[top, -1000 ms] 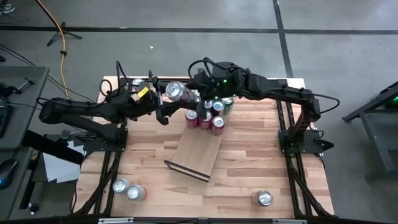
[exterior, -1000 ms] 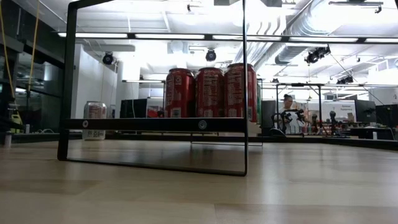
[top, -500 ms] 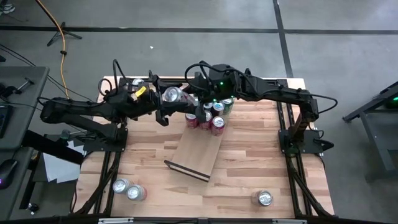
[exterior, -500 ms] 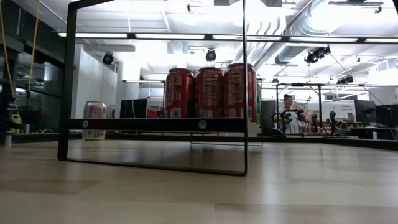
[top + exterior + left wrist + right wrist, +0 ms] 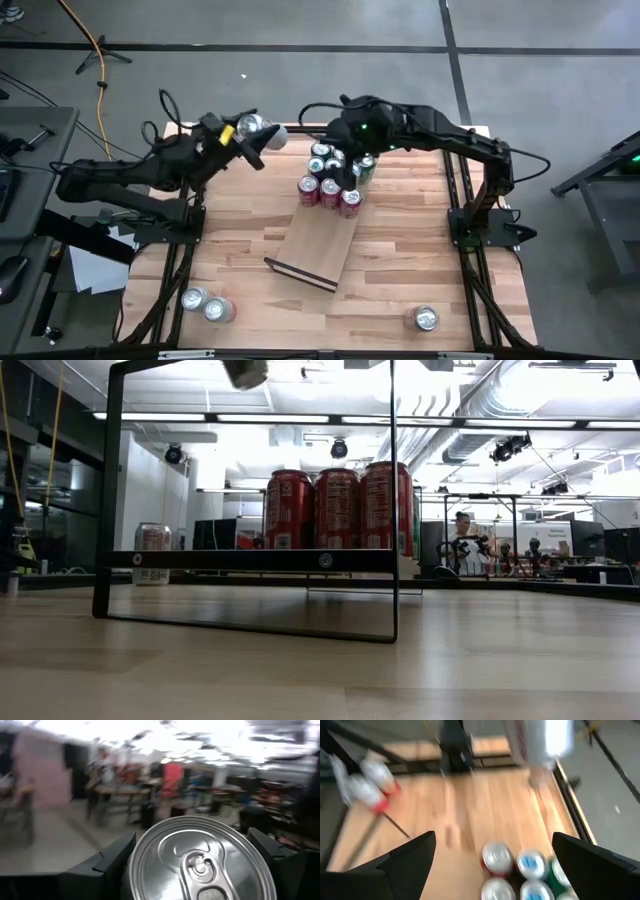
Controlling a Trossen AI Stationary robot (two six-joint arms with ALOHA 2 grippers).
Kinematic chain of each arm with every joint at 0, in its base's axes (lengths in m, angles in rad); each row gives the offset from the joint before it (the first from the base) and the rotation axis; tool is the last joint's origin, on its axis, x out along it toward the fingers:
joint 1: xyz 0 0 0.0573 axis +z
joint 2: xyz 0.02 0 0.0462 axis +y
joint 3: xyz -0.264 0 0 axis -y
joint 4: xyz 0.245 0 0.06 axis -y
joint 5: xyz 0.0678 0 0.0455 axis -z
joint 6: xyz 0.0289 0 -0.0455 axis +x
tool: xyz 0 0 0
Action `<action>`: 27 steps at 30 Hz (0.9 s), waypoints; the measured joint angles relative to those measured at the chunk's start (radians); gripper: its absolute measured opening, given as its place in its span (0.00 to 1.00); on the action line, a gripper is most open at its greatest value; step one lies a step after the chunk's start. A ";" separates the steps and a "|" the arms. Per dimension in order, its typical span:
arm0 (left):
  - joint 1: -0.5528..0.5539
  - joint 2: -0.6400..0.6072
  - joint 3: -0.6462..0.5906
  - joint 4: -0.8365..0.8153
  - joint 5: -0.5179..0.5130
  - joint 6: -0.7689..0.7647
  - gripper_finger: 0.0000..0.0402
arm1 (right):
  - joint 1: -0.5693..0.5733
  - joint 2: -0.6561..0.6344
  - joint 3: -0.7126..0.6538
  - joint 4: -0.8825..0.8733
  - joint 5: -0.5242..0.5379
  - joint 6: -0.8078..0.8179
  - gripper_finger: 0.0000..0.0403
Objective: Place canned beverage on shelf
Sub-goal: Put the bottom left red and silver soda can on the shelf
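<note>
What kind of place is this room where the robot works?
Probably a robotics lab or workshop. The low view shows exposed ceiling ducts and workbenches with equipment behind the table; the high view shows a concrete floor with an orange cable.

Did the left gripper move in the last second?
Yes. The left gripper, holding a can, pulled back from the shelf toward the table's far left corner.

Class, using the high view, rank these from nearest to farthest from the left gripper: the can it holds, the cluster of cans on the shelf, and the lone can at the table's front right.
1. Held can, in the left gripper.
2. Cluster of cans, on the shelf's far end.
3. Lone can, front right corner.
</note>
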 joint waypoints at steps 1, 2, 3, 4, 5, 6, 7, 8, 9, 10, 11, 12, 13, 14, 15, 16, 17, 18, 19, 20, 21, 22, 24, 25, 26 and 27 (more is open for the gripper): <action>-0.001 -0.003 0.000 -0.029 -0.041 -0.053 0.59 | 0.001 0.001 -0.006 -0.029 0.010 -0.005 0.95; -0.003 -0.003 0.000 -0.056 -0.074 -0.109 0.59 | 0.002 0.001 -0.019 -0.049 0.014 -0.006 0.95; -0.003 -0.002 0.000 -0.078 -0.096 -0.167 0.59 | 0.002 -0.002 -0.040 -0.058 0.015 -0.006 0.95; -0.003 -0.001 -0.001 -0.095 -0.111 -0.224 0.59 | 0.004 -0.008 -0.070 -0.056 0.018 -0.005 0.95; -0.003 0.002 -0.001 -0.103 -0.116 -0.280 0.59 | 0.007 -0.015 -0.108 -0.047 0.018 -0.004 0.95; -0.003 0.016 0.000 -0.096 -0.120 -0.330 0.59 | 0.012 -0.023 -0.153 -0.022 0.017 -0.002 0.95; -0.005 0.031 0.006 -0.093 -0.118 -0.375 0.59 | 0.016 -0.035 -0.201 0.025 0.018 0.003 0.95; -0.010 0.049 0.015 -0.112 -0.110 -0.412 0.59 | 0.018 -0.049 -0.251 0.082 0.018 0.013 0.95; -0.016 0.074 0.030 -0.144 -0.108 -0.440 0.59 | 0.024 -0.068 -0.302 0.148 0.018 0.029 0.95; -0.022 0.105 0.056 -0.174 -0.108 -0.460 0.59 | 0.028 -0.089 -0.354 0.225 0.020 0.042 0.95; -0.029 0.134 0.088 -0.217 -0.107 -0.480 0.59 | 0.035 -0.110 -0.402 0.309 0.030 0.060 0.95; -0.033 0.163 0.124 -0.270 -0.120 -0.498 0.59 | 0.046 -0.130 -0.446 0.391 0.053 0.083 0.95; -0.036 0.191 0.168 -0.324 -0.143 -0.519 0.59 | 0.057 -0.149 -0.486 0.465 0.091 0.100 0.95; -0.037 0.218 0.212 -0.371 -0.159 -0.544 0.59 | 0.072 -0.164 -0.521 0.526 0.142 0.114 0.95; -0.035 0.246 0.260 -0.421 -0.180 -0.568 0.59 | 0.092 -0.173 -0.550 0.589 0.207 0.123 0.95; -0.031 0.272 0.303 -0.463 -0.200 -0.583 0.59 | 0.111 -0.177 -0.572 0.649 0.284 0.124 0.95; -0.025 0.300 0.343 -0.495 -0.215 -0.592 0.59 | 0.131 -0.178 -0.588 0.691 0.373 0.120 0.95; -0.019 0.327 0.379 -0.509 -0.223 -0.599 0.59 | 0.151 -0.176 -0.601 0.719 0.449 0.100 0.95; -0.014 0.350 0.411 -0.511 -0.220 -0.607 0.59 | 0.167 -0.166 -0.607 0.761 0.527 0.077 0.95; -0.008 0.373 0.438 -0.512 -0.209 -0.614 0.59 | 0.182 -0.153 -0.607 0.800 0.603 0.057 0.95; 0.000 0.395 0.466 -0.510 -0.201 -0.613 0.59 | 0.195 -0.140 -0.606 0.818 0.670 0.028 0.95; 0.005 0.412 0.486 -0.504 -0.182 -0.608 0.59 | 0.204 -0.130 -0.606 0.833 0.729 -0.004 0.95; 0.019 0.439 0.517 -0.514 -0.139 -0.602 0.59 | 0.219 -0.112 -0.603 0.865 0.828 -0.043 0.96; 0.023 0.450 0.529 -0.518 -0.113 -0.611 0.59 | 0.223 -0.110 -0.603 0.874 0.863 -0.060 0.96; 0.028 0.458 0.538 -0.515 -0.083 -0.620 0.59 | 0.225 -0.110 -0.603 0.873 0.886 -0.076 0.96; 0.034 0.460 0.543 -0.514 -0.045 -0.627 0.59 | 0.225 -0.108 -0.601 0.876 0.896 -0.083 0.96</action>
